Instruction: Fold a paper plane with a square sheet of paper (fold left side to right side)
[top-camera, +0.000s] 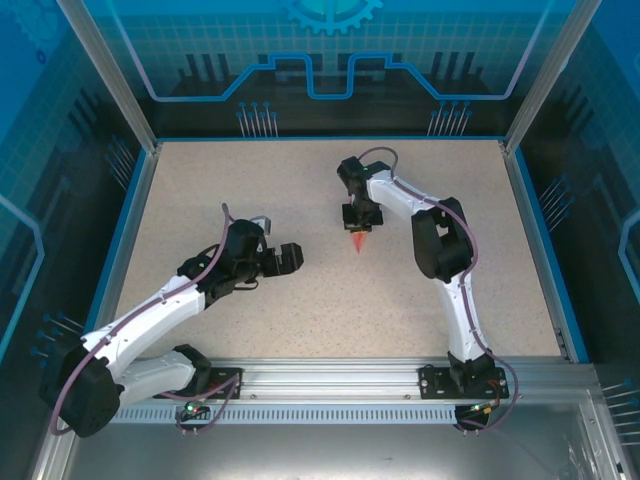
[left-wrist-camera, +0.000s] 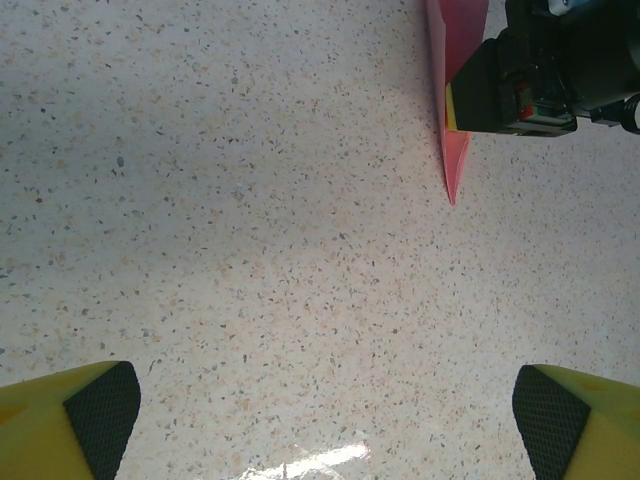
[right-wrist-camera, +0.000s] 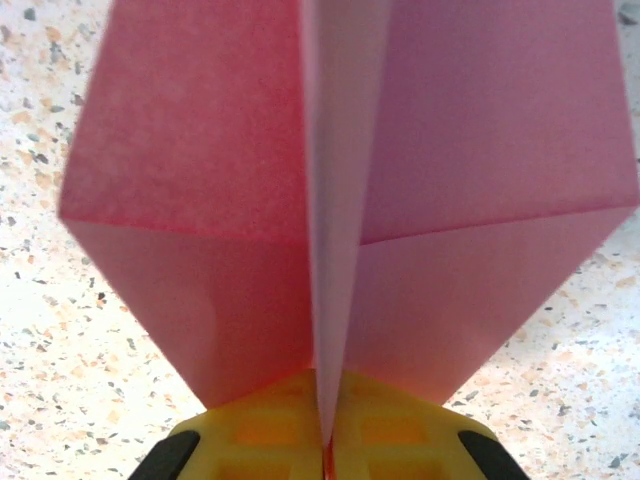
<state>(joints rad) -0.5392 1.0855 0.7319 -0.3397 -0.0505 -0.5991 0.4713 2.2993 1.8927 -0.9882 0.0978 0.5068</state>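
The square sheet of paper stands folded into a slim pink-red paper plane (top-camera: 359, 243). My right gripper (top-camera: 358, 222) is shut on it near the table's middle, pointed tip toward the near edge. In the right wrist view the yellow fingers (right-wrist-camera: 270, 440) pinch the central crease of the paper plane (right-wrist-camera: 340, 180), and its two wings spread to either side. My left gripper (top-camera: 290, 257) hangs open to the left of the plane, apart from it. Its padded fingers (left-wrist-camera: 95, 420) stand wide over bare table, with the plane's tip (left-wrist-camera: 455, 150) ahead at upper right beside the right gripper (left-wrist-camera: 452, 108).
The speckled beige table (top-camera: 250, 190) is ringed by a blue rim and aluminium posts (top-camera: 110, 80). Both arm bases sit on the rail (top-camera: 330, 380) at the near edge. Open tabletop lies between the two arms and toward the back.
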